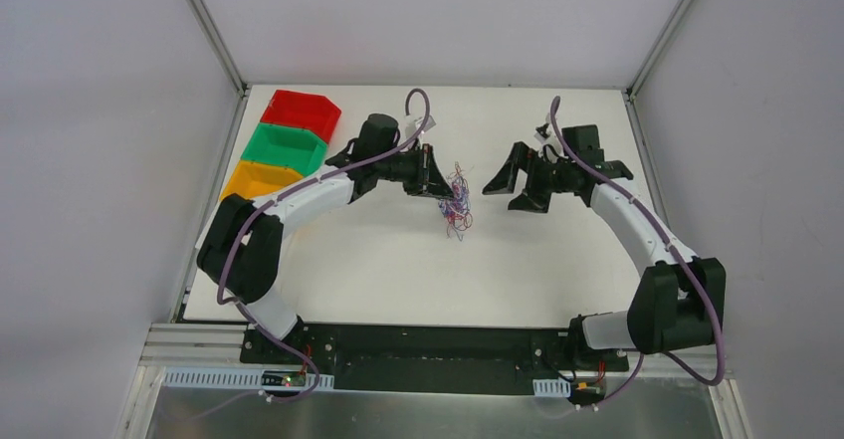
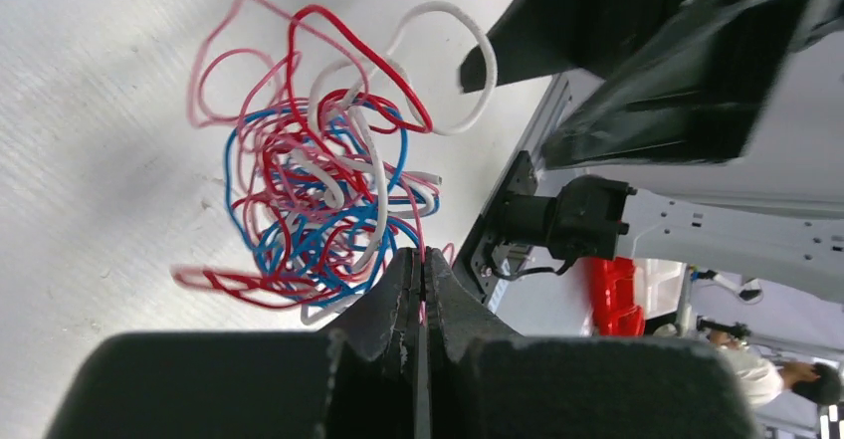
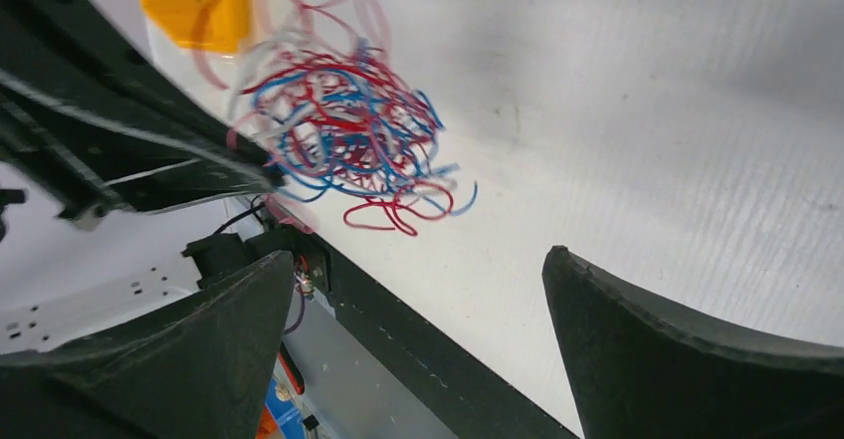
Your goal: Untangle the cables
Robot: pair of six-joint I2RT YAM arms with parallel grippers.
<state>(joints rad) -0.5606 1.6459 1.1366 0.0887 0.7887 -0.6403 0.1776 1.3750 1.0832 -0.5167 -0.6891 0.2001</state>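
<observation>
Top external view: the left gripper (image 1: 442, 186), fingers pinched on a strand, holds the cables (image 1: 457, 205) over the middle of the table (image 1: 557, 260). The tangle runs lengthwise toward the near edge, and the right gripper (image 1: 510, 196) gapes nearby.

The top external camera looks steeply down from above and behind the arm bases, taking in the whole table (image 1: 398, 270). Each wrist camera rides close behind its gripper, aimed along it — over the left gripper (image 2: 420, 260) toward the right arm, over the right gripper (image 3: 418, 255) toward the left arm. All three views share the cables (image 1: 456, 205), seen from close by in both wrist views.
</observation>
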